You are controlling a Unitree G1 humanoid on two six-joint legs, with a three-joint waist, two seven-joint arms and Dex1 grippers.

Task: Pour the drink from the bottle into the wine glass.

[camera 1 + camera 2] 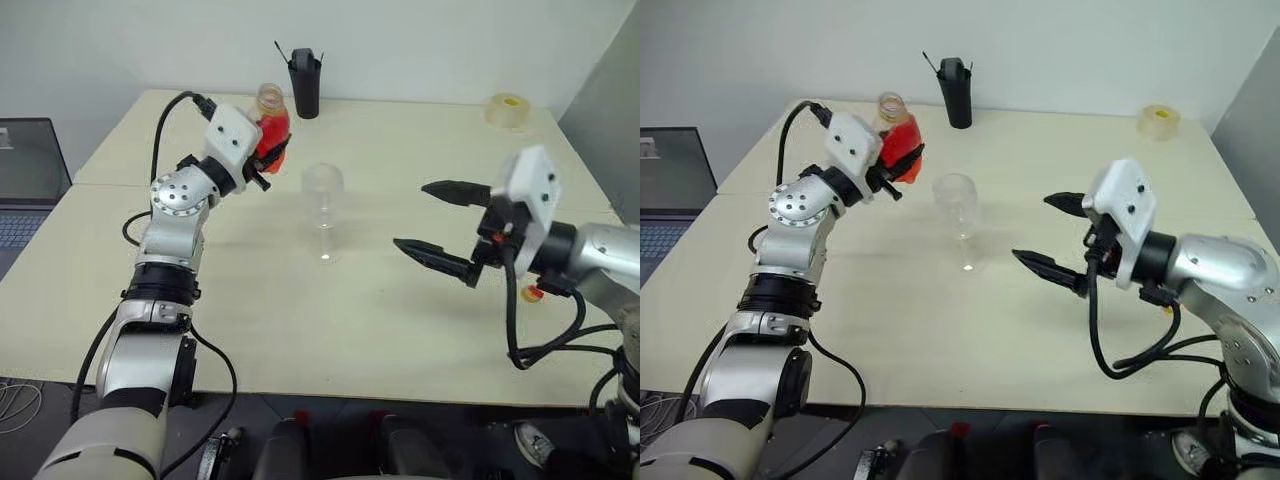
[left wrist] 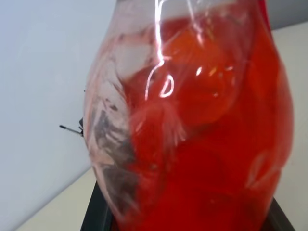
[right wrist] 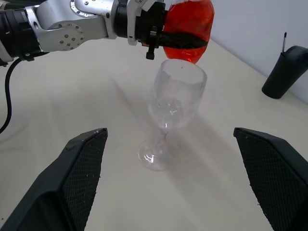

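Overall, pale tabletop [image 1: 400,330] against white wall [image 1: 420,40].

wine glass [image 1: 323,213] mid-table, bottle [image 1: 270,128] left, cup [image 1: 305,85] behind

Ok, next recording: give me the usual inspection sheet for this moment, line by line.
Surface: pale table, two tops butted together.
Job's things: bottle with red drink lifted off the table, upright, uncapped; wine glass upright, empty.
Clutter: black cup at the far edge; tape roll at the far right.
Grippers: left gripper shut on the bottle; right gripper open, beside the glass, apart from it.
Cables: black leads along both arms.
Surroundings: laptop at left; white wall.
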